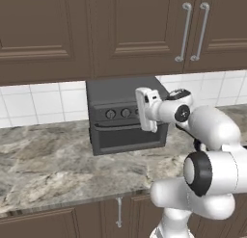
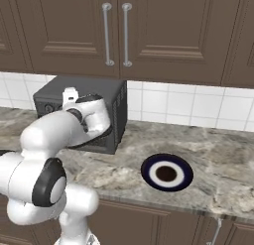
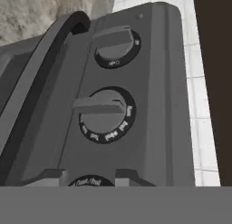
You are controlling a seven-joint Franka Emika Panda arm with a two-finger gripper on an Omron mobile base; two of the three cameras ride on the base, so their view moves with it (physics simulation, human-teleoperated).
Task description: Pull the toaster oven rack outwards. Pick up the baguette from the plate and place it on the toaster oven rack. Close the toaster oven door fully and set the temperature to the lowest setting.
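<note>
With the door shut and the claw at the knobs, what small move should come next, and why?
Probably a short, straight pull of the claw back from the toaster oven. In the hand view its fingertips stand apart on either side of a knob, not clamped on it, and the door looks closed while the plate lies bare. Whether the knob sits at its lowest mark I cannot read.

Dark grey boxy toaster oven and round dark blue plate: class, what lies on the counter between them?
Nothing: between the dark grey toaster oven and the blue plate there is bare marbled stone counter, seen in the right base view.
</note>
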